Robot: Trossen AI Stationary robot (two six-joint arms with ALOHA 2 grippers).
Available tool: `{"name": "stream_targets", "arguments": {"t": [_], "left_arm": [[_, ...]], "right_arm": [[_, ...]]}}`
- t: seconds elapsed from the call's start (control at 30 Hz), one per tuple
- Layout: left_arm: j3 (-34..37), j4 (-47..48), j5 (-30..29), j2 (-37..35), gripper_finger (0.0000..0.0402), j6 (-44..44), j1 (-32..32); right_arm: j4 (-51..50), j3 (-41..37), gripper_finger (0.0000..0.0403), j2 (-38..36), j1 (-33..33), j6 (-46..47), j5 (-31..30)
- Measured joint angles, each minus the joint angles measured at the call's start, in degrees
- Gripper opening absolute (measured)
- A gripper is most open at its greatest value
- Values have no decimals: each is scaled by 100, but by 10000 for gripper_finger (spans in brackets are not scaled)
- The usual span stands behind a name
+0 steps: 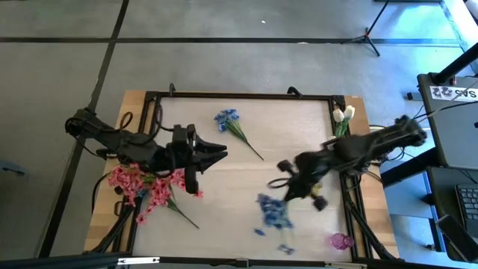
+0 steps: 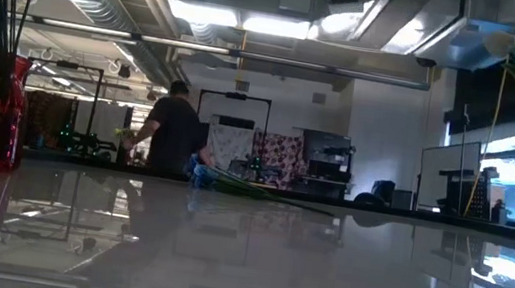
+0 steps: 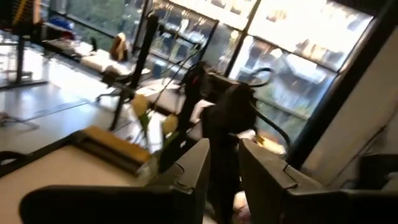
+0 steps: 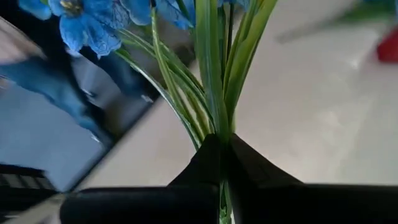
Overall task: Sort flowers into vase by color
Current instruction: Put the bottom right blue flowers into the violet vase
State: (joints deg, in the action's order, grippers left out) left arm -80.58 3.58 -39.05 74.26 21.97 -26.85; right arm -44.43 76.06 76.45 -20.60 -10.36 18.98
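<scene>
Between the right gripper (image 4: pixel 221 149) jaws, clamped shut: blue sprig (image 4: pixel 205 74) stems, thin, light, floppy; hold high on stems. Left gripper (image 3: pixel 224 171) jaws part-open, empty.

One white label (image 1: pixel 455 93) lies on the dark equipment at the right edge; its characters are partly legible.
</scene>
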Motion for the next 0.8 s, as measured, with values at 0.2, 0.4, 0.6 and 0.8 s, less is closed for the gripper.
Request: {"name": "stream_targets", "arguments": {"t": [0.2, 0.4, 0.6, 0.8], "left_arm": [[0, -882, 37, 0, 70, -6, -48], [-2, -1208, -2, 136, 69, 2, -107], [-2, -1424, -48, 530, 69, 177, -246], [0, -1755, -158, 801, 69, 145, -243]], "right_arm": [[549, -353, 5, -1232, -6, 399, 1155], [1823, -1097, 4, -2070, -460, 725, 1829], [4090, -2531, 3, -2742, -1619, 1419, 1954], [6330, -4038, 3, -3289, -2537, 2110, 1430]]}}
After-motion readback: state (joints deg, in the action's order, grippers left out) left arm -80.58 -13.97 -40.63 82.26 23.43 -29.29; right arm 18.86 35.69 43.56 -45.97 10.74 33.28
